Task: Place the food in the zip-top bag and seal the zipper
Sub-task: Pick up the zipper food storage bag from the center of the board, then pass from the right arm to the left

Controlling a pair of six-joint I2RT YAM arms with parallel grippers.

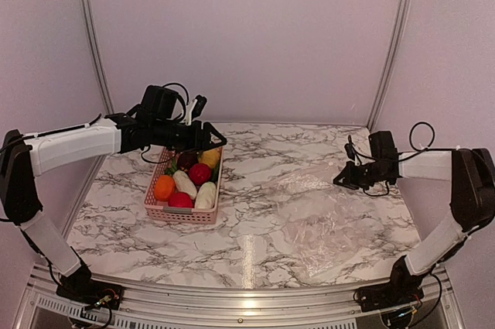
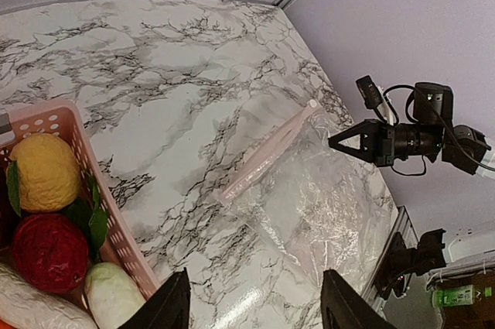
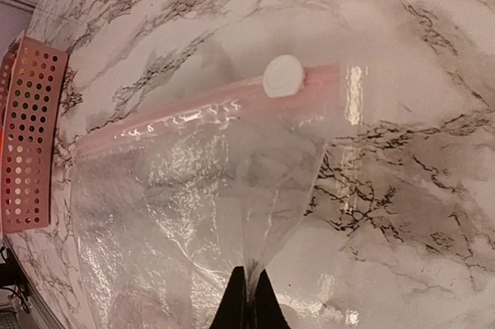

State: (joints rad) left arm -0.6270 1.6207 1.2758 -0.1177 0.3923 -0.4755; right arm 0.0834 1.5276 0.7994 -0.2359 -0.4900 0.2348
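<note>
The food lies in a pink lattice basket (image 1: 184, 215): an orange piece (image 1: 164, 187), red pieces (image 1: 199, 173), a yellow piece (image 1: 209, 158), white oblong pieces (image 1: 185, 184) and a dark purple piece (image 1: 186, 161). My left gripper (image 1: 216, 140) hovers open and empty over the basket's far end; its view shows the yellow (image 2: 45, 170), red (image 2: 50, 251) and white (image 2: 112, 294) pieces. The clear zip-top bag (image 1: 317, 217) lies flat at right. My right gripper (image 3: 251, 298) is shut, pinching the bag's film (image 3: 232, 190) below the pinkish zipper (image 3: 193, 112), lifting it into a peak.
A white round slider (image 3: 284, 76) sits near one end of the zipper. The pink basket's end (image 3: 27, 135) shows at the left of the right wrist view. Bare marble table (image 1: 263, 151) lies between basket and bag. Pale lilac walls close in the back and sides.
</note>
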